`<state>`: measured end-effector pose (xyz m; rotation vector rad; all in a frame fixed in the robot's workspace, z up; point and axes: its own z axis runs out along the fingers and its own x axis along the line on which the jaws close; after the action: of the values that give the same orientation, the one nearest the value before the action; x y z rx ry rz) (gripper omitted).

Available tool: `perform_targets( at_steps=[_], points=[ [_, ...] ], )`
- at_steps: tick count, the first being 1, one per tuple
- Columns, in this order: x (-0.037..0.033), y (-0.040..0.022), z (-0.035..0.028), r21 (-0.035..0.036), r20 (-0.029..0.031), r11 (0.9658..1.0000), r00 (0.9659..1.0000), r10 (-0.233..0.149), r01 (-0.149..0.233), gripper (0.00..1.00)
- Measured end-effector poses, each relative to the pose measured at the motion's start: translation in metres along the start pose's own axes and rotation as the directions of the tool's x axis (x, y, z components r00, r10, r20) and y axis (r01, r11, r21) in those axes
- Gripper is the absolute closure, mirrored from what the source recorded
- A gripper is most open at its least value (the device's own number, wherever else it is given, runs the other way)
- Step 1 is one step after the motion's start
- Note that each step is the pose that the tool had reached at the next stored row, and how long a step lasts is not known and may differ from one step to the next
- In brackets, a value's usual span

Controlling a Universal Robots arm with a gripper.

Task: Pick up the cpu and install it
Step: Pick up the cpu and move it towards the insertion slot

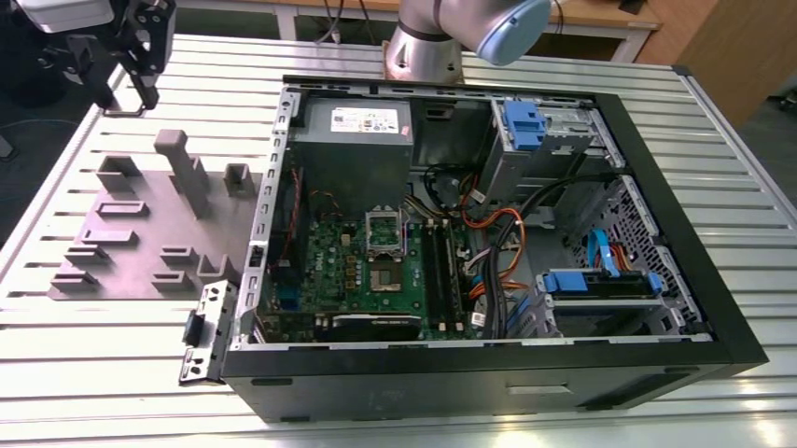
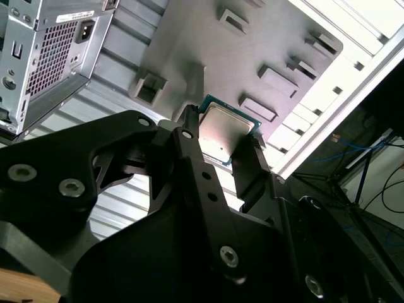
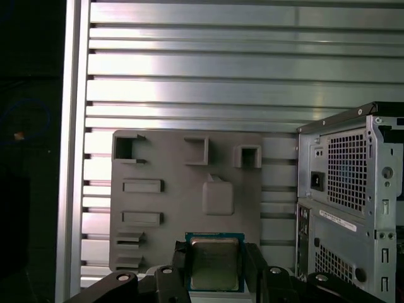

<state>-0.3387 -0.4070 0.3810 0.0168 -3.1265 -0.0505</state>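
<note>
The cpu (image 2: pixel 225 131), a small square chip with a pale metal top and a green edge, is clamped between the two black fingers of my gripper (image 2: pixel 222 137) and hangs in the air. In the first wrist view the cpu (image 3: pixel 214 262) in the gripper (image 3: pixel 215 266) is above the near edge of the grey fixture plate (image 3: pixel 183 189). In the exterior view the gripper (image 1: pixel 126 91) hovers over the table at the far left, above the back of the fixture plate (image 1: pixel 125 233). The green motherboard (image 1: pixel 355 257) with its open silver socket (image 1: pixel 384 238) lies inside the case, well off to the exterior view's right.
The open black computer case (image 1: pixel 648 364) takes up the table's middle and right, with a power supply (image 1: pixel 355 126), cables and blue drive brackets (image 1: pixel 598 280) inside. The fixture plate carries several raised grey blocks (image 1: pixel 187 168). The arm's base (image 1: pixel 424 51) stands behind the case.
</note>
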Motion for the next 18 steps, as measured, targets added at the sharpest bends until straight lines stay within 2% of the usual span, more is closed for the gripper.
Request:
perform_targets(
  at_steps=[3, 18],
  points=[
    [-0.0032, -0.0001, -0.0001, 0.0000, 0.0000, 1.0000, 1.0000, 0.000, 0.000, 0.55],
    [-0.0072, -0.0026, -0.0002, 0.0000, -0.0001, 1.0000, 1.0000, 0.000, 0.000, 0.55]
  ],
)
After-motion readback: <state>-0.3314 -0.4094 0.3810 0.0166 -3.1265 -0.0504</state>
